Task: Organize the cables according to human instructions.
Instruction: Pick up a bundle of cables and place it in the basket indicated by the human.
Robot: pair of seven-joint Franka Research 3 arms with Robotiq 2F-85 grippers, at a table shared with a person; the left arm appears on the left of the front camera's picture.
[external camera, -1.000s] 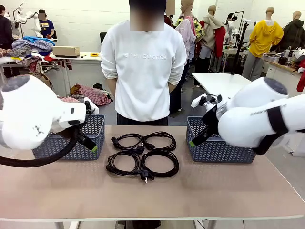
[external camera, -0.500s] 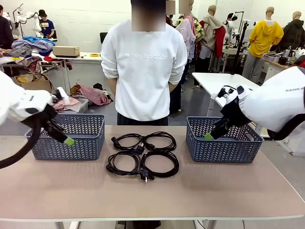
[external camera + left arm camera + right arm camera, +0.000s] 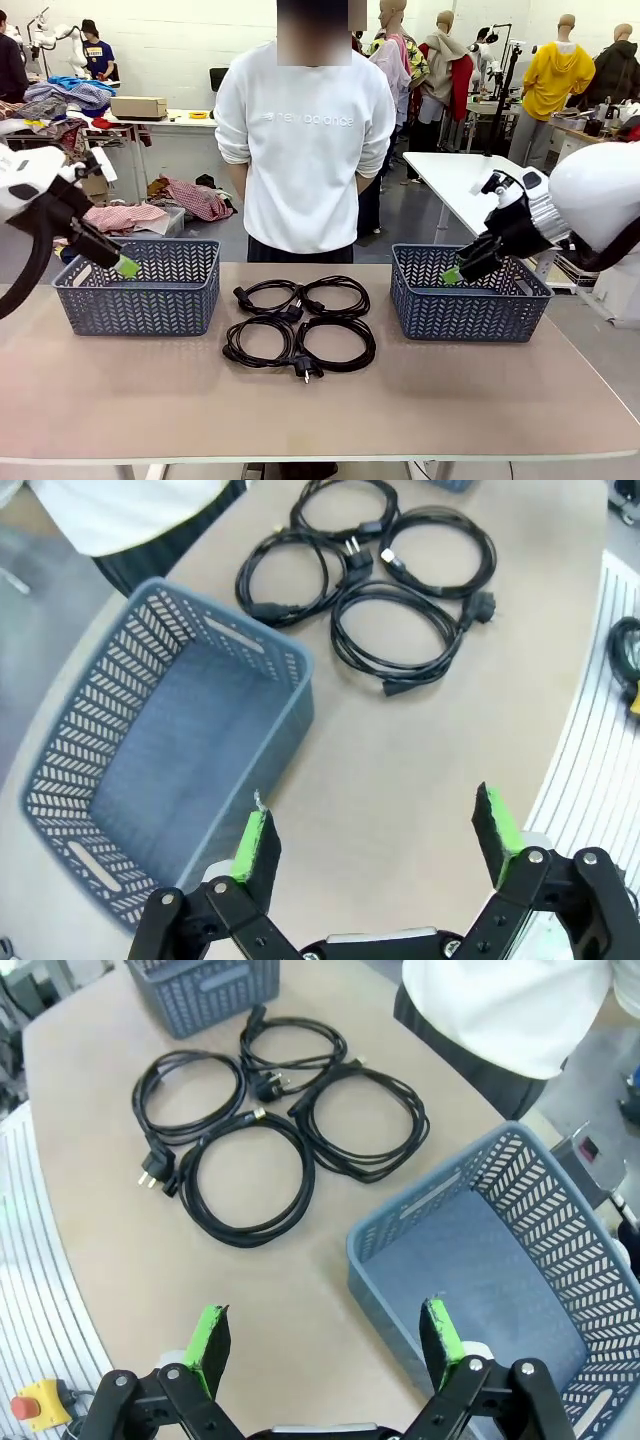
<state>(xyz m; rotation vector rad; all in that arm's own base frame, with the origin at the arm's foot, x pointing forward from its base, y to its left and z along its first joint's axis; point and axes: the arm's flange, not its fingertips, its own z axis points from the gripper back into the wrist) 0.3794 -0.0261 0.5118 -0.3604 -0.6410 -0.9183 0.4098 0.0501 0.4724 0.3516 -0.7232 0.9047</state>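
Beige tabletop (image 3: 320, 420) in a cluttered workroom, clothing (image 3: 70, 95) heaped well behind. At the far edge, a person (image 3: 305, 150) in a white sweatshirt, both arms tucked behind the back (no pointing, no gesture to read).

Left gripper (image 3: 373, 835): spread wide, nothing between the green pads. Hangs above the table's left end. Just beneath and to one side of its fingers, the left basket (image 3: 285, 720), blue-grey, bare inside. Farther ahead of the fingertips, well apart from them, the cables (image 3: 386, 558): four black coils laid two by two, touching one another, plugs loose at the ends.

Right gripper (image 3: 325, 1340): likewise splayed open, holding nothing. Raised over the table beside the near corner of the right basket (image 3: 500, 1260), also bare inside. Same four coils ahead and off to the side of its pads, well apart from them.

Judged as the very start: no cable lifted, none in either basket, all four left to sort. Which coil for which basket cannot be told from here; presumably hinges on a sign from the person. Next move probably a reach toward the middle by whichever pincer is called on, down onto a coil's strands rather than a plug, with care not to drag a neighbouring loop along.
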